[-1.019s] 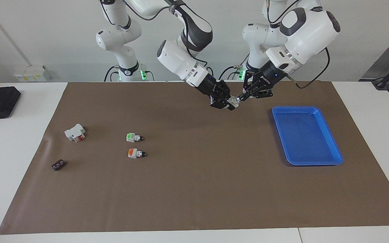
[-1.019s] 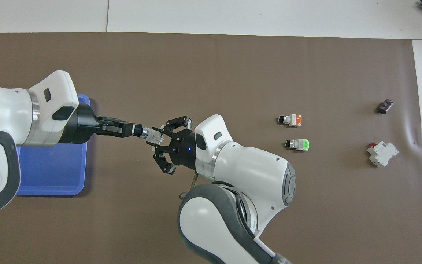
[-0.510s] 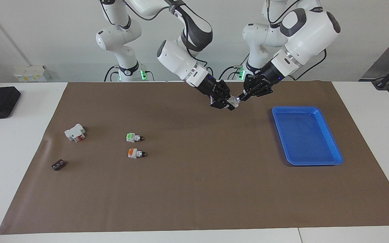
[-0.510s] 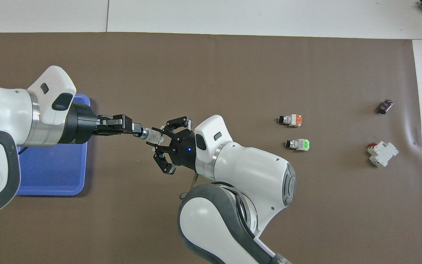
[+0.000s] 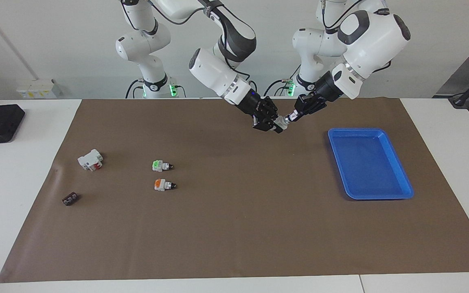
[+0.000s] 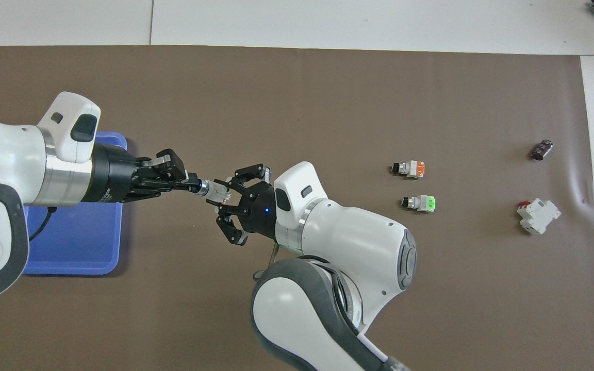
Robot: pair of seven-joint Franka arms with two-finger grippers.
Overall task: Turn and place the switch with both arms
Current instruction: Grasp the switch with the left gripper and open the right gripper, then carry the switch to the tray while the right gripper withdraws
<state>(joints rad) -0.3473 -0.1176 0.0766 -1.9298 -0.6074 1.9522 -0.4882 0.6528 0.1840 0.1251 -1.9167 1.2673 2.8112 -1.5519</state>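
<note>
The switch (image 5: 282, 123), a tiny white body with a black knob end, is held in the air between both grippers, over the brown mat beside the blue tray; it also shows in the overhead view (image 6: 218, 191). Its purple mark does not show. My right gripper (image 5: 273, 124) is shut on the white body (image 6: 227, 198). My left gripper (image 5: 291, 117) is shut on the knob end (image 6: 195, 185), its hand rolled about its own axis.
The blue tray (image 5: 371, 198) lies at the left arm's end of the mat (image 6: 70, 269). Toward the right arm's end lie a green-marked switch (image 5: 161, 165), an orange-marked switch (image 5: 163, 185), a white and red block (image 5: 90, 159) and a small dark part (image 5: 70, 199).
My left hand has rolled about its axis while shut on the knob end. The switch and my right gripper have stayed in place.
</note>
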